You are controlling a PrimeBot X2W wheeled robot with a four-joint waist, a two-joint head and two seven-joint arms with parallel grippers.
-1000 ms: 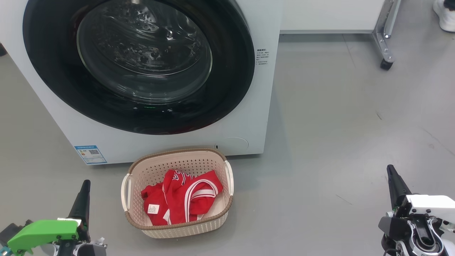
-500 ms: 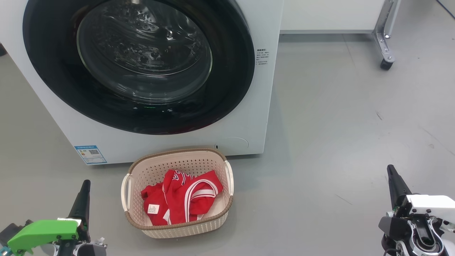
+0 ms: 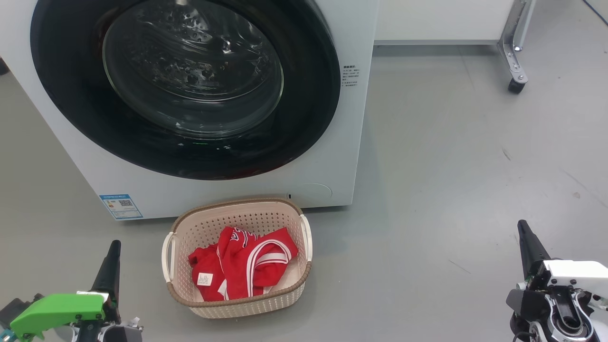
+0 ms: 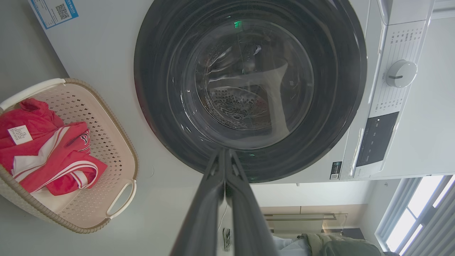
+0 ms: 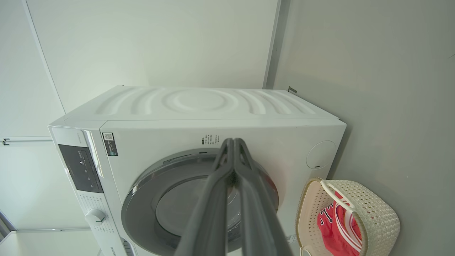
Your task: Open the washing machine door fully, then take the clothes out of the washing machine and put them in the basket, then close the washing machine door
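Washing machine (image 3: 349, 142): one, ahead of the left gripper (image 3: 114, 247)
Washing machine door (image 3: 311, 85): one
Basket (image 3: 247, 308): one, between left gripper and right gripper (image 3: 523, 230)
Basket handles (image 3: 166, 256): two
Clothes (image 3: 242, 266): one red garment
Blue sticker (image 3: 120, 205): one
Caster wheel (image 3: 516, 86): one

On my screens the door (image 3: 61, 95) shows a glossy black rim around clear, reflective glass, set in the machine (image 3: 161, 194) front's smooth white panel. The basket (image 3: 237, 306) is matt cream perforated plastic with a brown woven-look rim. It holds the clothes (image 3: 247, 266), soft red cloth, on a smooth grey floor (image 3: 451, 166).
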